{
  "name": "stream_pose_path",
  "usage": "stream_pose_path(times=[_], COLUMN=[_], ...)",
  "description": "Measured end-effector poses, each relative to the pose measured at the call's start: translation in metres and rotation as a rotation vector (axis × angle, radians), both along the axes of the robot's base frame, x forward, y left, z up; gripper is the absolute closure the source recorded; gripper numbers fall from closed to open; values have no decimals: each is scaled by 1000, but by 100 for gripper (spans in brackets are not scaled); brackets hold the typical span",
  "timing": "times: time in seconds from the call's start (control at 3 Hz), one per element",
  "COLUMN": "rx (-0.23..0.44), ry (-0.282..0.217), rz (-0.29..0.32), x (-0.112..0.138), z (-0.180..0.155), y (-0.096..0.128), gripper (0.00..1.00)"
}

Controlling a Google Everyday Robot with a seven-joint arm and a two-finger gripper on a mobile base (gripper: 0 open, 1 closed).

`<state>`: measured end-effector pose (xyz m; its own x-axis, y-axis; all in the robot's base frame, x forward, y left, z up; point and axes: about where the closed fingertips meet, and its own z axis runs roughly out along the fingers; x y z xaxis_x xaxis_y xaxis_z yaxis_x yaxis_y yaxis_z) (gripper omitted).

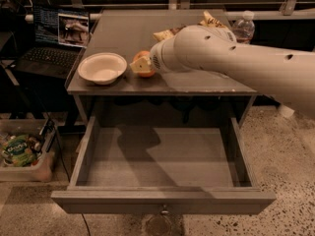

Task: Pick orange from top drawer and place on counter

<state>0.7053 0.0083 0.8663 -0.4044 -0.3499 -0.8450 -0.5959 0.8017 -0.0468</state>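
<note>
At the far left a clear plastic bin (pixel 22 154) of crinkled packets sits on the speckled floor, cut off by the frame edge. Above it, an open laptop (pixel 56 38) glows on a dark stand. The flat grey surface (pixel 128 31) of the cabinet carries a round, shallow white bowl (pixel 102 68) with a matte rim near its left front corner.

Just right of the bowl the orange (pixel 147 74) rests on the surface, smooth and round. Only its top and lower edge show, because the pale, wedge-shaped gripper (pixel 139 65) sits right against it and covers its middle. Whether the gripper is spread or pinching the fruit cannot be told, since the thick arm hides that end.

The arm (pixel 236 68), a smooth off-white tube with small dark holes, runs off the right edge. Behind it, a crumpled yellow snack bag (pixel 166 34) and a clear water bottle (pixel 244 27) are partly blocked.

Below, the top drawer (pixel 167 156) stands pulled out, wide and shallow with low grey sides. Its flat bottom is crossed by the arm's shadow, and a small metal knob (pixel 164 211) sits on its front.
</note>
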Motion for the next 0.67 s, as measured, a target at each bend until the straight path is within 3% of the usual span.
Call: stream_pose_path(times=[0.33,0.67], rx=[0,0], ry=[0,0], rz=[0,0], x=[0,0], z=[0,0], y=[0,0], gripper=[12,0])
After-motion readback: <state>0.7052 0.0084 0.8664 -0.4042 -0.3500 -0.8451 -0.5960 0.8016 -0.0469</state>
